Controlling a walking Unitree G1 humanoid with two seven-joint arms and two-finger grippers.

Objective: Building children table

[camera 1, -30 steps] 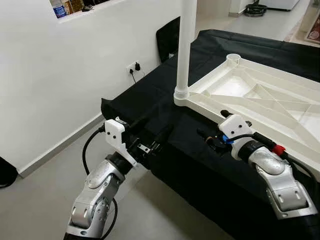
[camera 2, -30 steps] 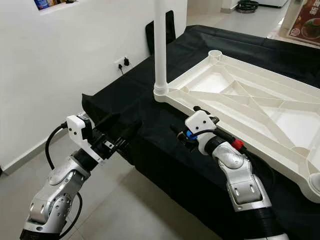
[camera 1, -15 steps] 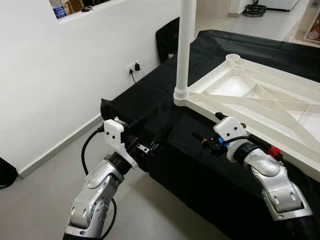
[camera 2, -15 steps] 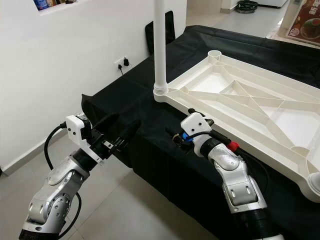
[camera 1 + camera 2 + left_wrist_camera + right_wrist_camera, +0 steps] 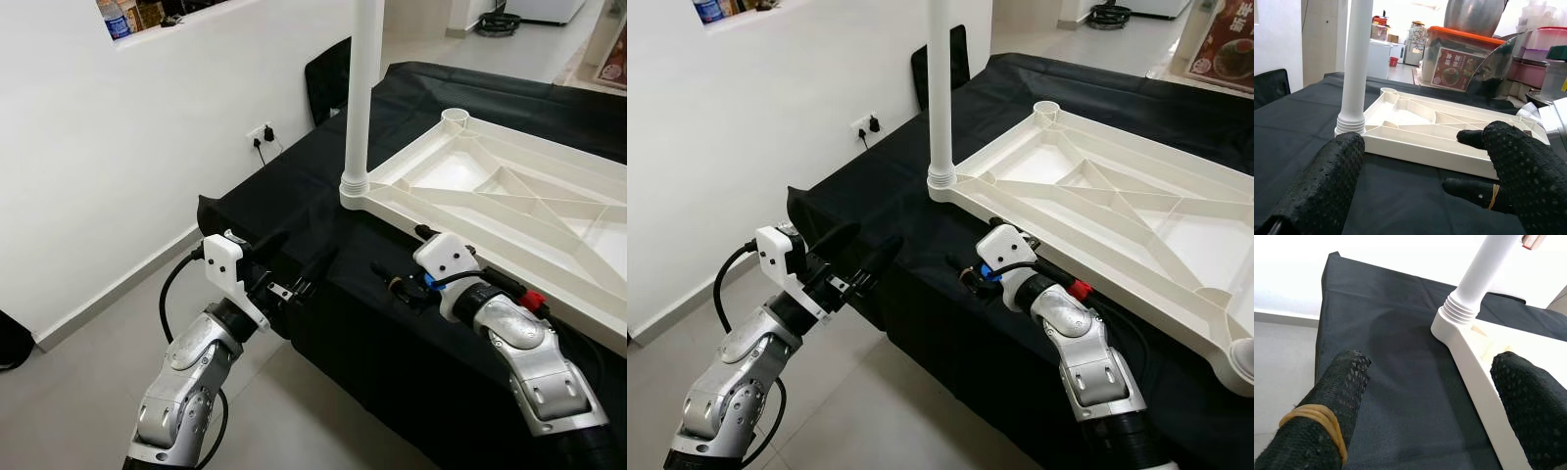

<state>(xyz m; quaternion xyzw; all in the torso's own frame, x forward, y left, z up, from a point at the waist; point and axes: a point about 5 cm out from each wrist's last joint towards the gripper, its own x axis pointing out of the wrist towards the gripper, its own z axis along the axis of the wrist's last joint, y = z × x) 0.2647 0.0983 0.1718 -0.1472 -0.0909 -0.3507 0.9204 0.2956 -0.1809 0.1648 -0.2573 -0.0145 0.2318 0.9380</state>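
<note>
A white plastic tabletop [image 5: 509, 196] lies upside down on a black-draped table [image 5: 284, 186]. One white leg [image 5: 361, 98] stands upright in its near-left corner socket, and the far corner socket [image 5: 456, 117] is bare. My left gripper [image 5: 302, 250] hangs open off the black table's front corner, pointing at the leg [image 5: 1356, 63]. My right gripper [image 5: 397, 253] is open just in front of the tabletop's near rim [image 5: 1474, 362], short of the leg's base [image 5: 1459, 308]. Neither gripper holds anything.
A white wall with a plugged socket [image 5: 263, 132] runs along the left above grey floor [image 5: 88, 372]. A black chair back [image 5: 328, 73] stands behind the table's far-left side. Stacked storage boxes [image 5: 1459, 54] sit beyond the tabletop.
My right gripper has slid a little to the left along the tabletop's near rim, closer to the leg. The left arm has stayed where it was.
</note>
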